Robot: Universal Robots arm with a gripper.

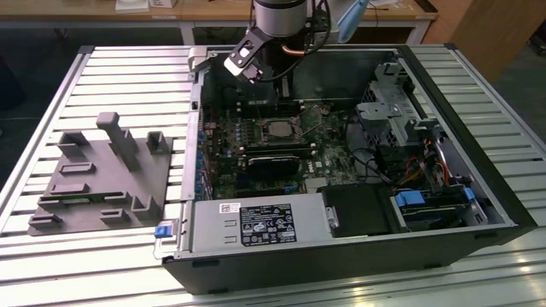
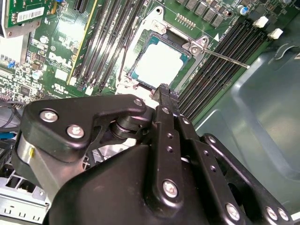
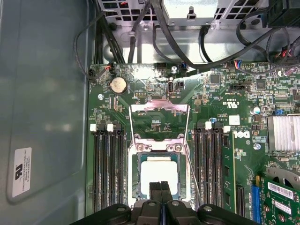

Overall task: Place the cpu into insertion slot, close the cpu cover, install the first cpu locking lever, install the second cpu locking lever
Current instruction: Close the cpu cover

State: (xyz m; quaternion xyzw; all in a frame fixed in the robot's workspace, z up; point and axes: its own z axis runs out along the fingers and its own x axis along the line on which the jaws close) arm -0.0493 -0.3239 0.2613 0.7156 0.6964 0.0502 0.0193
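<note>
In the exterior view, an open computer case [image 1: 444, 249] lies on a slatted metal table [image 1: 38, 115], with a grey moulded fixture [image 1: 102, 173] beside it towards the exterior view's left. The arm comes down over the far side of the case, and the gripper [image 1: 271, 73] hangs above the green circuit board [image 1: 224, 179]. The cpu [image 1: 277, 130] lies flat near the middle of that board, below the gripper and clear of it.

In the second wrist view, the black fingers are clenched together with nothing between them. The tip of the gripper [image 2: 164, 91] sits just short of the near edge of the insertion slot [image 2: 174, 43]. The cpu [image 2: 159, 63] is seated level inside the slot with its pale metal top uncovered, just beyond the fingertips and apart from them. A thin locking lever [image 2: 225, 58] sticks out from one corner of the socket over the long black memory slots [image 2: 211, 82].

In the first wrist view, the gripper [image 3: 161, 186] hangs over the near edge of the cpu [image 3: 159, 171], which lies square in the insertion slot [image 3: 137, 180]. The cpu cover [image 3: 159, 108] is swung open on the far side of the socket, well away from the fingers, and green board shows through its cut-out middle
</note>
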